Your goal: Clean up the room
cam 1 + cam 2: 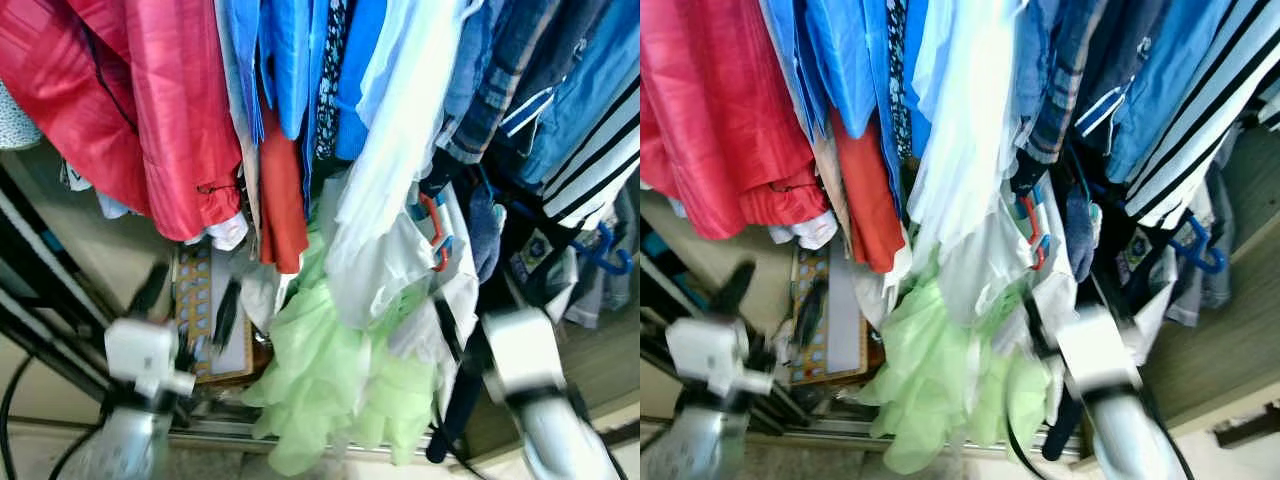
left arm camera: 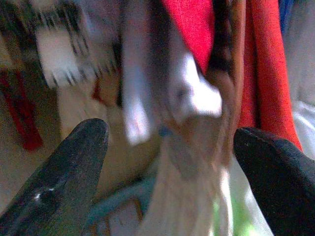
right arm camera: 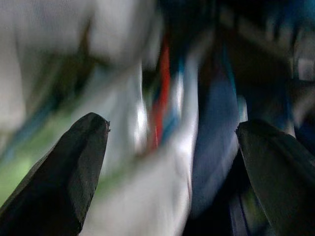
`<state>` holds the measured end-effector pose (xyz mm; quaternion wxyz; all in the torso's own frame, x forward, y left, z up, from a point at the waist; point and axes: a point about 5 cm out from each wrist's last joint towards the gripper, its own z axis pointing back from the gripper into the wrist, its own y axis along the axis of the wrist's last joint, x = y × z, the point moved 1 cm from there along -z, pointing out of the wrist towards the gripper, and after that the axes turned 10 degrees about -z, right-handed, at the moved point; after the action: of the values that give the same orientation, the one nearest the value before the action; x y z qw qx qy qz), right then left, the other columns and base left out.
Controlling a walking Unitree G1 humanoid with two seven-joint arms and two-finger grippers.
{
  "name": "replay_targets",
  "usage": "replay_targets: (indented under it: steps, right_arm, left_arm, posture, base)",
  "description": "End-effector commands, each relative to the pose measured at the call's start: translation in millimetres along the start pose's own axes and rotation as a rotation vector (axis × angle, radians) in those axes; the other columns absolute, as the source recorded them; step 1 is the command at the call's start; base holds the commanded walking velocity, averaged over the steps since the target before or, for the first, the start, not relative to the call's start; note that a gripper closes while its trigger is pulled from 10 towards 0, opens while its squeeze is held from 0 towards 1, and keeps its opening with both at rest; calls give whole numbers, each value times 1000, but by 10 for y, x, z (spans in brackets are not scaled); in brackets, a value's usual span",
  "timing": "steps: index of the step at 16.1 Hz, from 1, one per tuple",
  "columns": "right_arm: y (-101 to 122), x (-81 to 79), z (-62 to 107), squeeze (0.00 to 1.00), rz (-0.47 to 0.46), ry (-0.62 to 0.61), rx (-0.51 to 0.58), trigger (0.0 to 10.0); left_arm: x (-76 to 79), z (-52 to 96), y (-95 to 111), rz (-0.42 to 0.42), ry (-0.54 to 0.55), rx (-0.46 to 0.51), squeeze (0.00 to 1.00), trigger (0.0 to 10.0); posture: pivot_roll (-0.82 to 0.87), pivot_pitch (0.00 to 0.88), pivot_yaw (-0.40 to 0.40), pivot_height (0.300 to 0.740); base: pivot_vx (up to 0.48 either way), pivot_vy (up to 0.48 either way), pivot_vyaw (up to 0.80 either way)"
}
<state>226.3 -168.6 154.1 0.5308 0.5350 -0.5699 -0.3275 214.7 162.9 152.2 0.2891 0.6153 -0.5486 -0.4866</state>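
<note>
A crowded row of hanging clothes fills the upper frame: a glossy red jacket [image 1: 130,110] upper left, a pale green gauzy garment [image 1: 330,380] low at centre. The left gripper [image 1: 190,300] at lower left and the right gripper [image 3: 172,162] at lower right both gape wide, holding nothing. Judging by this, tidying is barely begun.

Hanging red jacket [image 1: 720,130], blue shirts [image 1: 850,60], pale green garment [image 1: 930,390], striped top [image 1: 1200,120]

Hanging clothes [image 1: 300,120], red, blue, white and a pale green garment [image 1: 330,390], crowd ahead of both grippers' spread fingers [image 2: 64,172].
</note>
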Motion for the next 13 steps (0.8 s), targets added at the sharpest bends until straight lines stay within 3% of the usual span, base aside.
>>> replay_targets:
  steps: [1, 4, 7, 10, 12, 13]
  right_arm:
    - [-15, 7, 24, 0, 3, -15, -18, 10000]
    - [-8, -60, -14, 0, -9, -21, -21, 10000]
    - [-109, -128, -97, 0, -53, -25, -62, 10000]
    - [-323, -113, -121, 0, -113, -52, -131, 10000]
    - [-382, -213, -157, 0, -137, -47, -148, 10000]
    - [-310, -234, -218, 0, -144, -41, -113, 10000]
  left_arm:
    - [-49, 32, -20, -29, 16, -38, 0, 10000]
    - [-133, 137, -141, -83, 53, -98, 0, 10000]
    - [-28, 150, -331, -149, 104, -235, 0, 10000]
    - [173, 164, -444, 57, 9, -271, 0, 10000]
    - [136, 147, -536, 27, 33, -305, 0, 10000]
    - [92, 94, -493, 14, 39, -263, 0, 10000]
  posture:
    - [5, 160, -7, 740]
    - [11, 162, -4, 740]
    - [18, 82, 10, 740]
    - [25, 44, 12, 740]
    - [24, 28, 16, 740]
    - [33, 33, 8, 740]
  base:
    - [0, 0, 0]
    - [0, 0, 0]
    - [0, 0, 0]
    - [0, 0, 0]
    - [0, 0, 0]
    - [0, 0, 0]
